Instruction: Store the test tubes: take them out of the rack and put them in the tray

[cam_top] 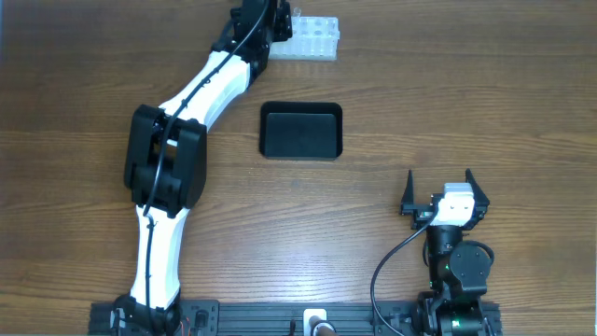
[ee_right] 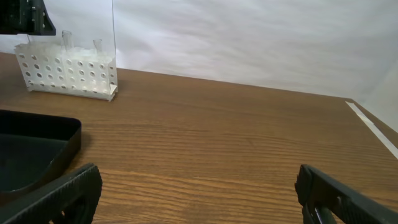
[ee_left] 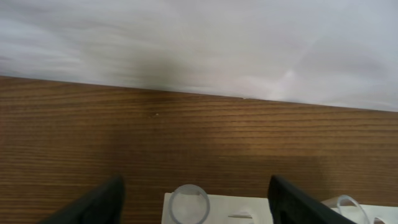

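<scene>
A white perforated test tube rack point(cam_top: 308, 39) stands at the far edge of the wooden table, also seen in the right wrist view point(ee_right: 67, 73) with clear tubes point(ee_right: 66, 40) sticking up. The black tray point(cam_top: 301, 130) lies below the rack in the top view, empty. My left gripper point(ee_left: 194, 199) is open over the rack's left end point(ee_left: 217, 208), its fingers either side of a clear tube mouth point(ee_left: 189, 202). My right gripper point(cam_top: 439, 191) is open and raised near its base, with nothing between its fingers.
A white wall point(ee_left: 199, 43) rises just behind the rack. The tray's corner point(ee_right: 37, 143) shows to one side of the right gripper. Bare wood spreads between the tray and the right arm.
</scene>
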You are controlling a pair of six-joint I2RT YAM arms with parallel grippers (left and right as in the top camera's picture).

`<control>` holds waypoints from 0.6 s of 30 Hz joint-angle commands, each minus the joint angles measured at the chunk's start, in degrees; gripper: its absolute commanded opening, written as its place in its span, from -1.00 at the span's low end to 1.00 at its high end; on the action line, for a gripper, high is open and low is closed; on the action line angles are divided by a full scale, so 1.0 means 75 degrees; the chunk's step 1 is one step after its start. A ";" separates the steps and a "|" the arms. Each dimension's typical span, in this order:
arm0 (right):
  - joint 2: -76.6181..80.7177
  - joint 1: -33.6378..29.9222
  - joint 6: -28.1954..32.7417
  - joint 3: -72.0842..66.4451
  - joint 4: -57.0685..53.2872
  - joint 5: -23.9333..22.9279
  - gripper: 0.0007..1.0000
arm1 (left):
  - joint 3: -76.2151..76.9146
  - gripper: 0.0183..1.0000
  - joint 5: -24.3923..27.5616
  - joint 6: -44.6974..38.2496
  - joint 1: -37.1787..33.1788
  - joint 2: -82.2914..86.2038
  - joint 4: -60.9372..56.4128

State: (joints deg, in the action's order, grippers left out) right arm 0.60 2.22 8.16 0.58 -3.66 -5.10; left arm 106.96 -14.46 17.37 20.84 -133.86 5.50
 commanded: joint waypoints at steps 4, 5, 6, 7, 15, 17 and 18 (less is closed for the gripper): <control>-0.0020 -0.0055 0.0035 -0.0038 -0.0029 -0.0070 0.98 | 0.0227 0.21 -0.0146 0.0006 0.0023 -0.0114 -0.0009; -0.0020 -0.0055 0.0035 -0.0038 -0.0029 -0.0070 0.98 | 0.0227 0.17 -0.0146 0.0006 0.0023 -0.0114 -0.0006; -0.0020 -0.0055 0.0035 -0.0035 -0.0029 -0.0070 0.99 | 0.0227 0.15 -0.0143 0.0006 0.0023 -0.0114 -0.0006; -0.0020 -0.0055 0.0035 -0.0038 -0.0029 -0.0070 0.99 | 0.0227 0.10 -0.0146 0.0006 0.0023 -0.0114 -0.0006; -0.0020 -0.0055 0.0035 -0.0038 -0.0029 -0.0070 0.99 | 0.0227 -0.06 -0.0143 0.0006 0.0038 -0.0117 0.0035; -0.0020 -0.0055 0.0035 -0.0035 -0.0029 -0.0070 0.98 | 0.0227 -0.07 -0.0140 0.0006 0.0044 -0.0117 0.0090; -0.0020 -0.0055 0.0035 -0.0035 -0.0029 -0.0070 0.99 | 0.0227 -0.08 -0.0140 0.0006 0.0044 -0.0117 0.0111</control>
State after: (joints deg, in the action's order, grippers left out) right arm 0.60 2.22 8.16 0.58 -3.66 -5.10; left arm 107.15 -14.90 17.41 20.95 -133.86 6.24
